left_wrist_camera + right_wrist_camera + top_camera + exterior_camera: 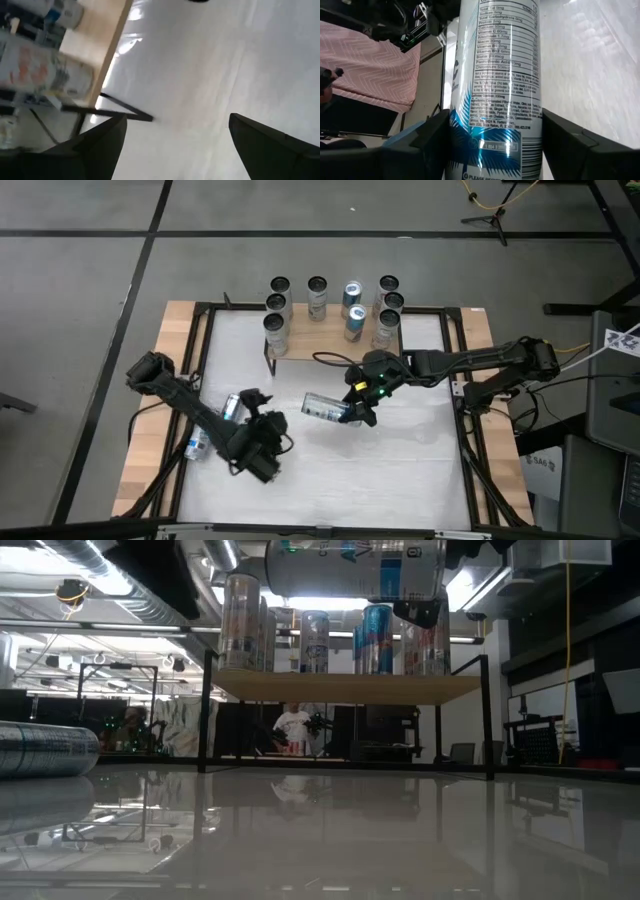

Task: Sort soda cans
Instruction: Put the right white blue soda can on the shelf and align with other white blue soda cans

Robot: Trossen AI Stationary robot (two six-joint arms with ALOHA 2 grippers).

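My right gripper (358,408) is shut on a white soda can with a blue label (322,407), held over the middle of the white table. In the low view that can (355,568) hangs level, high above the table. Several soda cans (317,297) stand upright on the wooden shelf (330,348) at the far edge. Two more cans lie on their sides at the left, one (232,406) beside my left arm and one (197,446) nearer the edge. My left gripper (262,460) stands open over bare table near the front left, nothing between its fingers (100,147). My right gripper pinches the can's round wall (465,125) between its two fingers, at the can's end nearer the arm. The fingers come slanting down from the table's right side and lie along the can. The can runs out ahead of them toward the left, level and lifted clear of the table.
The shelf stands on a black metal frame (207,710) above the table's far side. Wooden borders (150,430) run along the table's left and right. A lying can (45,748) shows at the low view's left. A person (292,725) stands in the room far behind.
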